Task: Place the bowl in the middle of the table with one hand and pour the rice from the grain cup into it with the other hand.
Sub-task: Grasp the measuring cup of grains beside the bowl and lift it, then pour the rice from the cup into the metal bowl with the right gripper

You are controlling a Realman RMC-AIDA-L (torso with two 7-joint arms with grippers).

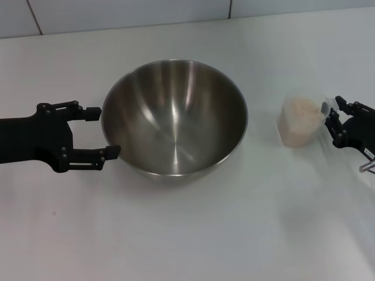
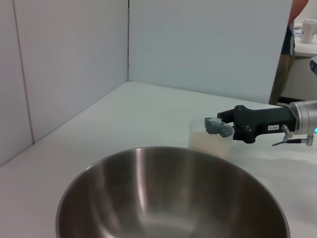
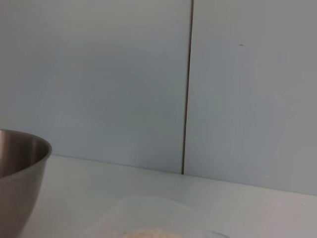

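The steel bowl (image 1: 176, 117) stands upright and empty on the white table (image 1: 187, 234), near its middle. My left gripper (image 1: 99, 132) is open at the bowl's left side, both fingers just outside the rim, holding nothing. The grain cup (image 1: 300, 120), clear plastic with rice (image 1: 302, 108) in it, stands to the right of the bowl. My right gripper (image 1: 331, 114) is at the cup's right side, closing on its handle. The left wrist view shows the bowl (image 2: 173, 198), the cup (image 2: 210, 141) and the right gripper (image 2: 218, 126) behind it.
White wall panels (image 2: 64, 74) close the table at the back and right. The right wrist view shows the bowl's side (image 3: 20, 168) and the cup's rim (image 3: 148, 218) close below the camera. A person stands at the far right (image 2: 292, 49).
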